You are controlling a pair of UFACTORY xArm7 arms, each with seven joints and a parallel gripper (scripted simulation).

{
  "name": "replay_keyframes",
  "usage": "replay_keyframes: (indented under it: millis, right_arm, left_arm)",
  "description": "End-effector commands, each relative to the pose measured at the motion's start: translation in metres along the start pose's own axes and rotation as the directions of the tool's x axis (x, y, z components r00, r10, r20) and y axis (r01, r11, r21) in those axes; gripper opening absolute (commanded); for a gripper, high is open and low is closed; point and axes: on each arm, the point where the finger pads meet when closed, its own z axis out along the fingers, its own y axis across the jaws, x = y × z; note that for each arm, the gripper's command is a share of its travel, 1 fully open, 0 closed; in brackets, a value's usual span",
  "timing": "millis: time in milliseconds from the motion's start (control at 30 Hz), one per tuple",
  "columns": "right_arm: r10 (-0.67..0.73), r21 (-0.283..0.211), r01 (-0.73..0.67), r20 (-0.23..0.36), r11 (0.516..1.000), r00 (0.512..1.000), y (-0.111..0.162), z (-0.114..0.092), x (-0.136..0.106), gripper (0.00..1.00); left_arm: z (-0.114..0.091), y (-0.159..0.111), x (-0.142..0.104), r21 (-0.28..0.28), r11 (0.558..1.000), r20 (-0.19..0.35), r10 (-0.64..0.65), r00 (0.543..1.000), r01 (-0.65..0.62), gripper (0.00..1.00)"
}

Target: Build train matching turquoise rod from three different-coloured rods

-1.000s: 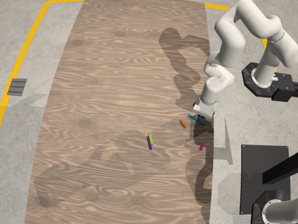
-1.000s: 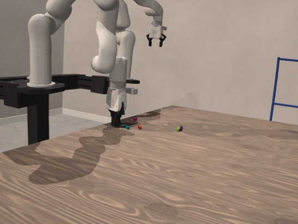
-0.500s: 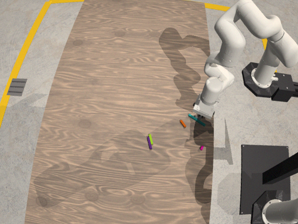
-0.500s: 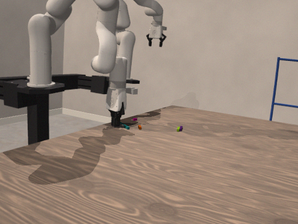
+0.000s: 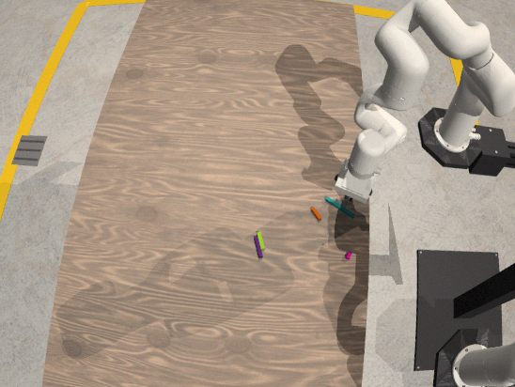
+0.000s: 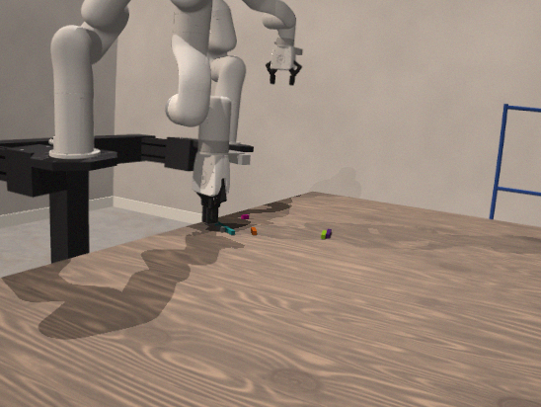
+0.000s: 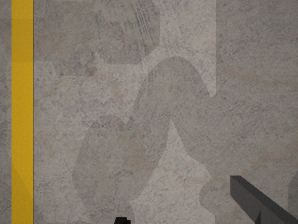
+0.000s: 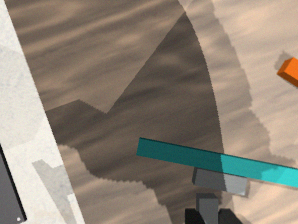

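The right jaws (image 5: 348, 199) (image 6: 210, 220) are nearly closed, gripping a grey rod (image 8: 207, 203); another grey rod (image 8: 222, 181) lies beside the turquoise rod (image 5: 335, 205) (image 6: 228, 230) (image 8: 215, 162) on the desk (image 5: 197, 141) (image 6: 296, 306) (image 8: 120, 30). The left jaws (image 6: 282, 81) are wide open, empty.

we see open wood between the orange rod (image 5: 316, 213) (image 6: 254, 231) (image 8: 291, 71) and the lime rod (image 5: 260, 240) (image 6: 324, 234); turquoise rod (image 5: 334, 203) (image 6: 229, 230) (image 8: 257, 169) blocks close beside the grey rod (image 8: 220, 181).
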Motion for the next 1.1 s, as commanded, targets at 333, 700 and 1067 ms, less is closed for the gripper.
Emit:
replay_keyframes:
  millis: [333, 700, 1067]
  right_arm:
    - [0.0, -0.001, 0.0, -0.003, 1.0, 1.0, 0.001, -0.078, 0.001, 0.06]
    - [0.0, -0.001, 0.0, -0.003, 1.0, 1.0, 0.001, -0.084, 0.001, 0.06]
    - [-0.133, -0.002, 0.133, -0.003, 0.991, 0.991, -0.003, -0.084, 0.01, 0.06]
  left_arm:
    - [-0.002, 0.0, 0.001, -0.001, 1.0, -0.005, 0.0, 1.0, 0.0, 1.0]
    - [-0.002, 0.0, 0.001, -0.001, 1.0, -0.005, 0.0, 1.0, 0.0, 1.0]
    - [-0.002, 0.0, 0.001, -0.001, 1.0, -0.005, 0.0, 1.0, 0.0, 1.0]
